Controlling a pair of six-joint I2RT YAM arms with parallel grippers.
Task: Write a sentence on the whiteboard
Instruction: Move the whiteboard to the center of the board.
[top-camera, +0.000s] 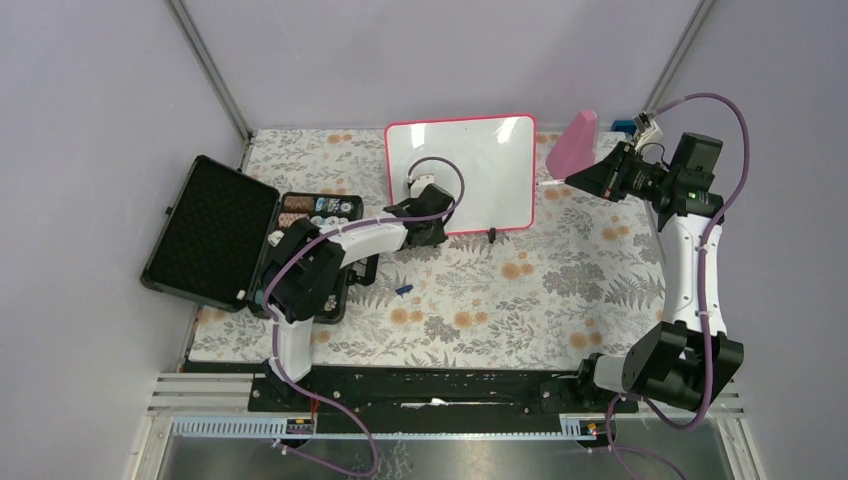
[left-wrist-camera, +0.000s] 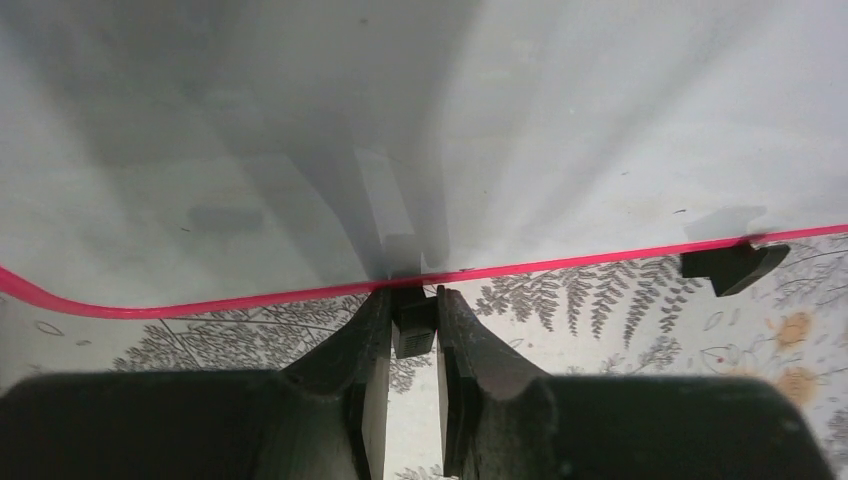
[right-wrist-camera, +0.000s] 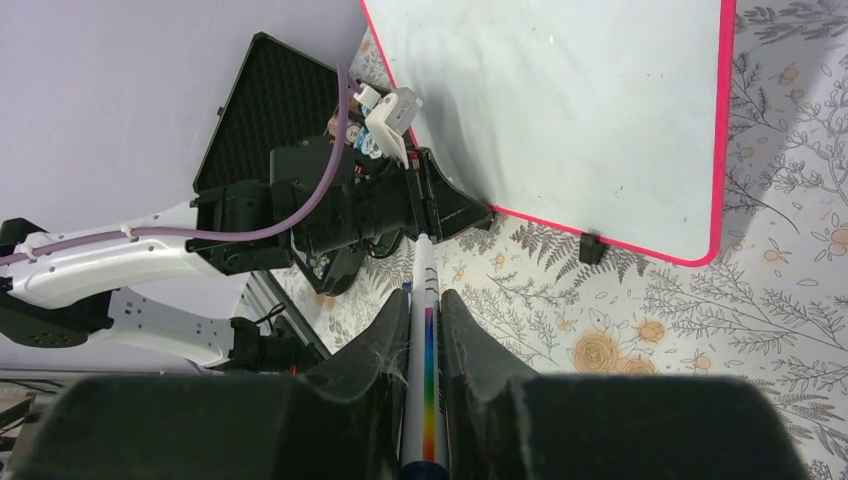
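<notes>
While left pincer (left-wrist-camera: 412, 297) grips whiteboard (left-wrist-camera: 560, 130), marker (right-wrist-camera: 424, 290) (right wrist)

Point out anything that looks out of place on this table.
A small blue piece lies loose on the floral tablecloth, on the near side of the red-framed white whiteboard; possibly a pen cap, too small to tell. Nothing else stands out.
</notes>
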